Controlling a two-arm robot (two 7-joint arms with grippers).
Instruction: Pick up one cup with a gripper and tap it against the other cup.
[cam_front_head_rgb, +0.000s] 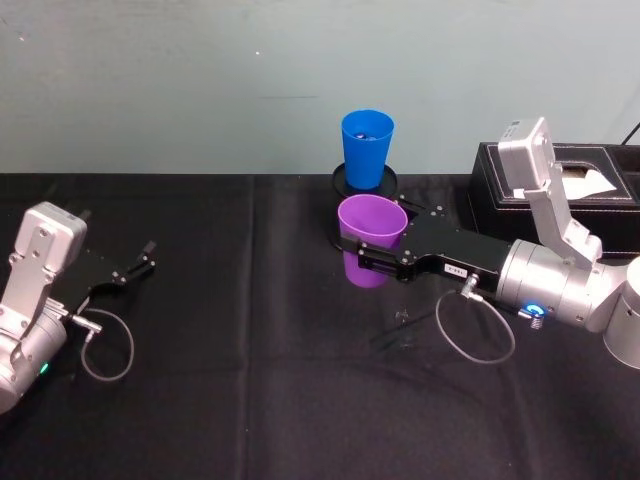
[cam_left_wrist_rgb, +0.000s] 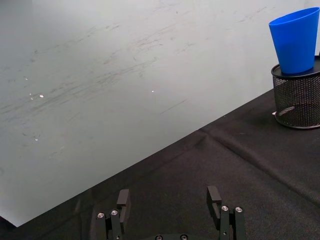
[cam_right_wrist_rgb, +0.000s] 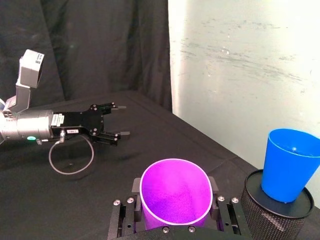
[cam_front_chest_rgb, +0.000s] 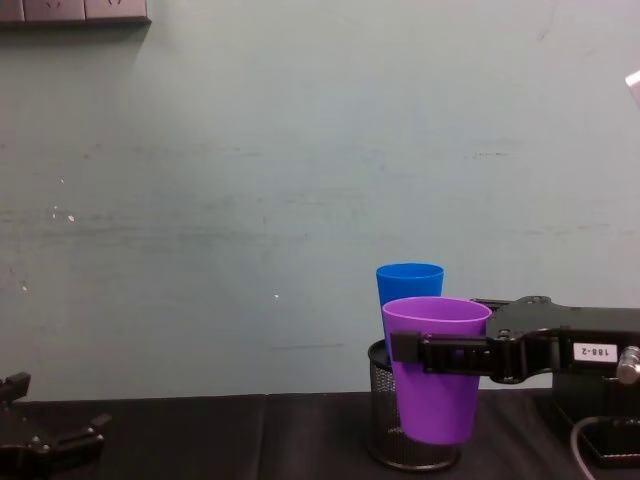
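Note:
My right gripper (cam_front_head_rgb: 366, 256) is shut on the purple cup (cam_front_head_rgb: 371, 226) and holds it upright a little above the black table. The same gripper (cam_front_chest_rgb: 440, 352) and purple cup (cam_front_chest_rgb: 432, 385) show side-on in the chest view. The blue cup (cam_front_head_rgb: 366, 148) stands on an upturned black wire-mesh holder (cam_front_head_rgb: 345, 184) just behind it. In the right wrist view a gap separates the purple cup (cam_right_wrist_rgb: 175, 192) from the blue cup (cam_right_wrist_rgb: 289, 165). My left gripper (cam_front_head_rgb: 135, 268) rests open at the table's left; its wrist view shows it (cam_left_wrist_rgb: 168, 200) holding nothing, with the blue cup (cam_left_wrist_rgb: 295, 40) far off.
A black tissue box (cam_front_head_rgb: 560, 190) stands at the back right, behind my right arm. The mesh holder (cam_front_chest_rgb: 385, 430) sits close to the pale back wall. A cable loop (cam_front_head_rgb: 478, 335) hangs under the right wrist.

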